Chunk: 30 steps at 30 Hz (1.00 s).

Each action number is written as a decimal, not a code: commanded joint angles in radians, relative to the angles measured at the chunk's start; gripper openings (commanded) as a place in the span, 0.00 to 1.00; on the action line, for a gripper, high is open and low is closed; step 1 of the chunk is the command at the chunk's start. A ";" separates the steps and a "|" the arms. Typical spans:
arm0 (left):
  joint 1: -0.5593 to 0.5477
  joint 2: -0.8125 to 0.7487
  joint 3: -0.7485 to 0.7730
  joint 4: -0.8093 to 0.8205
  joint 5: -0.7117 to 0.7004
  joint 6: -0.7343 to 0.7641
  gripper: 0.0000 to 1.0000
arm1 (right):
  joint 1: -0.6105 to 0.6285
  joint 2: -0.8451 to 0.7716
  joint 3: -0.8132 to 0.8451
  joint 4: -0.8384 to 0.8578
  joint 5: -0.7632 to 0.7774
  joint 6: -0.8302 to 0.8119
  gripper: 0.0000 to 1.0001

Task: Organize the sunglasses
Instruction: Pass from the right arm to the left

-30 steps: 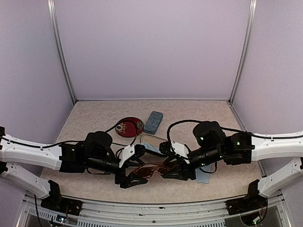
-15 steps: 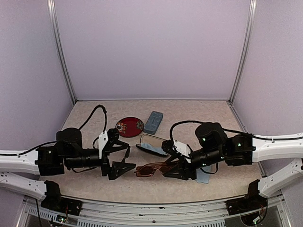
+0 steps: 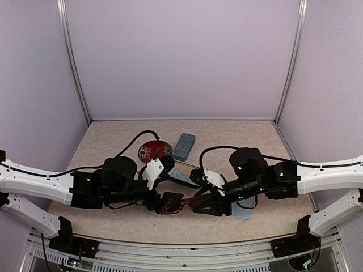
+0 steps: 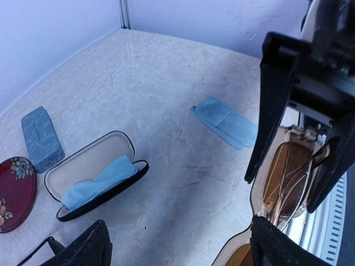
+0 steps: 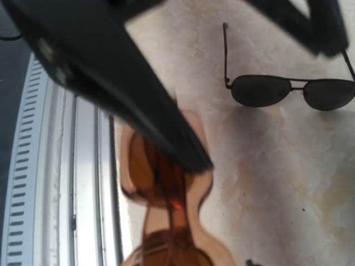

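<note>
The reddish-brown sunglasses [image 3: 187,203] hang well above the table near its front edge, with my right gripper [image 3: 203,205] shut across one lens [image 4: 288,177]. My left gripper [image 4: 180,249] is open; its right fingertip [image 4: 277,246] is against the free end of this pair, and its left fingertip [image 4: 83,249] is far off to the side. The thin black-framed sunglasses [image 5: 288,91] lie flat on the table with both arms unfolded. In the top view my left arm hides them.
An open black case [image 4: 94,174] with a blue cloth inside lies behind the grippers. A blue-grey case [image 3: 183,146] and a round red dish [image 3: 154,151] sit further back. Another blue cloth [image 4: 227,122] lies by my right arm. The table's metal front rail [image 5: 83,194] is close.
My left arm drew back to the left, then swung right again, bringing its open jaws to the reddish-brown sunglasses. My right gripper kept its hold and shifted slightly left.
</note>
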 commanded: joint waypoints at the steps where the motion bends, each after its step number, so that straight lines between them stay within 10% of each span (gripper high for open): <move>1: -0.017 0.014 0.019 -0.029 -0.040 -0.009 0.84 | -0.006 -0.009 0.004 0.048 0.007 0.012 0.18; 18: 0.071 -0.291 -0.163 0.101 -0.032 -0.058 0.88 | -0.036 0.002 -0.018 0.076 0.071 0.103 0.15; 30: -0.171 -0.189 -0.222 0.140 -0.130 0.413 0.89 | -0.134 0.100 0.117 -0.050 -0.193 0.374 0.15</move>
